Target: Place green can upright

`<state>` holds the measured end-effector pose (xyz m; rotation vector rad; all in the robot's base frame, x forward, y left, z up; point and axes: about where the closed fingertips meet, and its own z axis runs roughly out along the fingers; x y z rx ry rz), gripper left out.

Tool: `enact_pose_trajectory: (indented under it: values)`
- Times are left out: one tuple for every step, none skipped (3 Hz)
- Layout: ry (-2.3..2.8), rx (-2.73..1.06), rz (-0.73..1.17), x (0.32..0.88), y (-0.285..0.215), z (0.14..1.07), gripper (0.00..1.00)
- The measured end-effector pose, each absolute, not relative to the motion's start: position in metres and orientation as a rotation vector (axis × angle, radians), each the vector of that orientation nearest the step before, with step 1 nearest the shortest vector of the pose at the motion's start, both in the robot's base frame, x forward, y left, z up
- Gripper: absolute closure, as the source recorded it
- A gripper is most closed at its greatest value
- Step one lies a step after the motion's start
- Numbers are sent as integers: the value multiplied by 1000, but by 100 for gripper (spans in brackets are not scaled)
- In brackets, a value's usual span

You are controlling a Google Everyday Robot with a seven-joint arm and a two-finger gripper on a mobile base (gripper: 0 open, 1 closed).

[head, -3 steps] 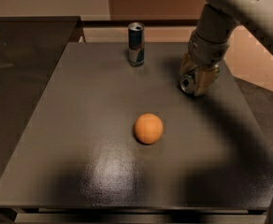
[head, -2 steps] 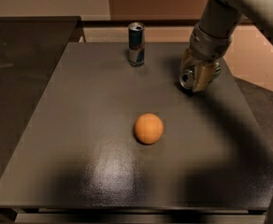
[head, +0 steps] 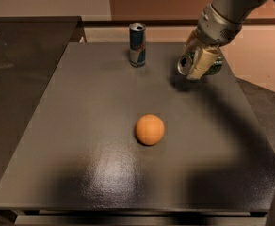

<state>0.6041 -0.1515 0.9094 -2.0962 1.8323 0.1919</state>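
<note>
The gripper [head: 194, 63] hangs over the far right part of the table, its pale fingers [head: 199, 64] pinching the green can [head: 215, 68] across its body. The can lies on its side in that grip, with its silver top turned left and toward the near edge. Compared with a second ago, the gripper and can sit a little higher and farther back. A dark shadow now shows on the surface beneath them, so the can appears to be lifted just clear of the top, though any gap is hard to make out from this angle. The table [head: 81, 126], a dark square slab, fills most of the view and is unchanged. Its near edge runs along the bottom, and a separate dark counter [head: 20, 55] lies to its left. The grey arm [head: 227, 13] comes down from the upper right corner, where it is cut off by the picture's edge. An orange ball [head: 149, 129] rests near the table's middle, in the same spot as before. The slim blue-and-silver can [head: 137, 44] stands upright at the far edge, also unmoved, well left of the gripper. Much of the green can's body is hidden behind the near finger, so only its top and a strip of green show.
</note>
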Motion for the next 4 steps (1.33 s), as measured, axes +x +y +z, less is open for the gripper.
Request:
enact_pose_trajectory:
  values:
    - [1849, -1940, 307, 606, -146, 924, 100]
    - [1854, -1785, 435, 607, -144, 934, 100]
    - [1856, -1623, 566, 607, -146, 941, 100]
    - [1841, -1466, 687, 606, -150, 949, 100]
